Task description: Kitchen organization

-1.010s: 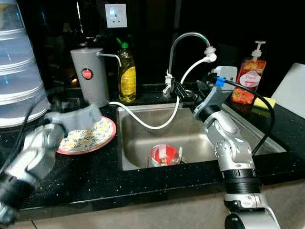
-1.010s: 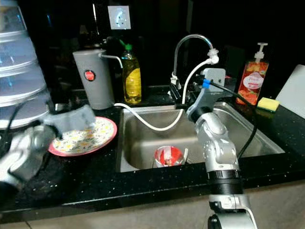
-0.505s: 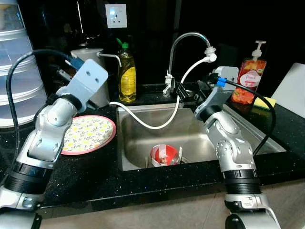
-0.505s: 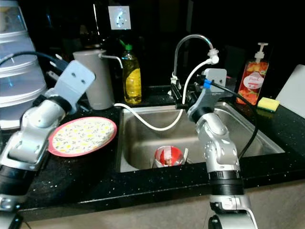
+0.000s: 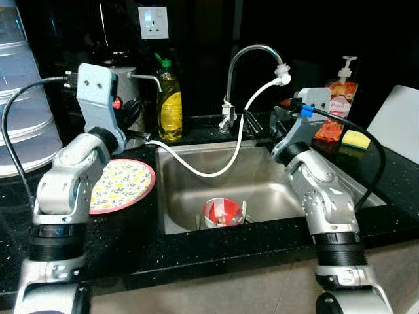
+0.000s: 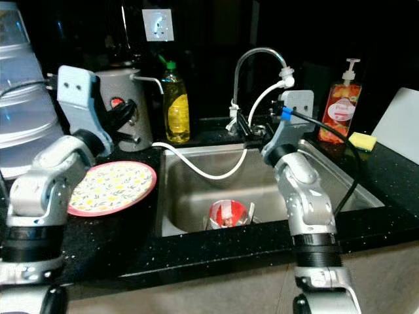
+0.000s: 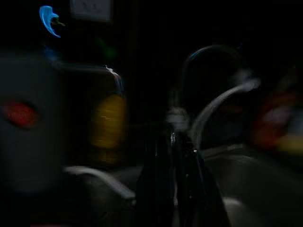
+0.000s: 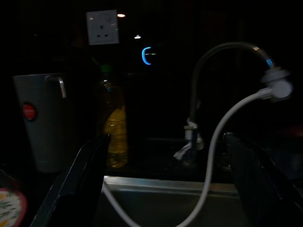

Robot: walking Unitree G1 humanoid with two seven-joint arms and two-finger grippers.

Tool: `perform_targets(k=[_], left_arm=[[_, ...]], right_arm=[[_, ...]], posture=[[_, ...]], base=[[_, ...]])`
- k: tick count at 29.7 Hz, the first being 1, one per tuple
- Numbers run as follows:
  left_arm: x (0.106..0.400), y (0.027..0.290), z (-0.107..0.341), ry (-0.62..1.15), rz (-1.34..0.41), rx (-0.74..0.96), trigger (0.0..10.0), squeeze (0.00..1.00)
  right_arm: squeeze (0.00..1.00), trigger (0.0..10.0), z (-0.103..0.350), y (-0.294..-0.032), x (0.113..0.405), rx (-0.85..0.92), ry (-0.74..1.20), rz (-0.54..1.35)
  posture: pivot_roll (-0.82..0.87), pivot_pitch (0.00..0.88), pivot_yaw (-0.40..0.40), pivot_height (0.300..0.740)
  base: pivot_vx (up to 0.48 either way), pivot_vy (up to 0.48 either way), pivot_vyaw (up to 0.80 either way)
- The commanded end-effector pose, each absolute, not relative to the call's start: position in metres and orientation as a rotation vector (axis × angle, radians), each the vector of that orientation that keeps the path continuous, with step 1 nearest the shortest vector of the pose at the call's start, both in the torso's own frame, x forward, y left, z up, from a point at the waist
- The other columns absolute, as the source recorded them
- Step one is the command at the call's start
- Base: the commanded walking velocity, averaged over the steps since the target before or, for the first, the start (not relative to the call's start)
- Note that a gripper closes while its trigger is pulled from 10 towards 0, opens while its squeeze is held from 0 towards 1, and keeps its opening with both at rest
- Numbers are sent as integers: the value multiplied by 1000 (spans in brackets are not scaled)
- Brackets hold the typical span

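A floral plate (image 5: 121, 185) with a red rim lies on the black counter to the left of the sink (image 5: 262, 183). A red and white cup (image 5: 220, 212) sits in the sink's bottom. My left gripper (image 6: 127, 124) is raised above the plate, right in front of the grey canister (image 6: 131, 98), and its fingers (image 7: 163, 189) look shut and empty. My right gripper (image 5: 262, 123) hovers over the back of the sink near the faucet (image 5: 252, 59). Its fingers (image 8: 83, 184) are spread wide open around nothing.
A white hose (image 5: 216, 167) runs from the faucet across the sink. A yellow dish soap bottle (image 5: 169, 108) stands behind it. A pump bottle (image 5: 337, 111), a yellow sponge (image 5: 355, 139) and a white board (image 5: 396, 124) are at the right. Stacked clear containers (image 5: 19, 111) stand at the left.
My left arm has swung up from low over the plate to a raised pose by the grey canister. The right arm has held still. The camera has shifted slightly.
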State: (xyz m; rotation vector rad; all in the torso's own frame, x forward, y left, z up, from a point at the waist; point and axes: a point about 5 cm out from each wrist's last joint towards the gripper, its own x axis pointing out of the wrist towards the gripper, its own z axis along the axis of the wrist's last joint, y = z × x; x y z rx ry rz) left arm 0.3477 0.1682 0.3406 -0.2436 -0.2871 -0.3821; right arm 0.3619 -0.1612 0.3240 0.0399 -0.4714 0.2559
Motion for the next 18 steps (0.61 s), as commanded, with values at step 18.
perform_targets(k=[18], left_arm=[[375, 103, 283, 193, -506, -569, 10000, 0]], right_arm=[[0, 10000, 298, -141, 330, -62, -374, 679]], posture=[[-51, 0, 4, 740]], base=[[0, 0, 0]])
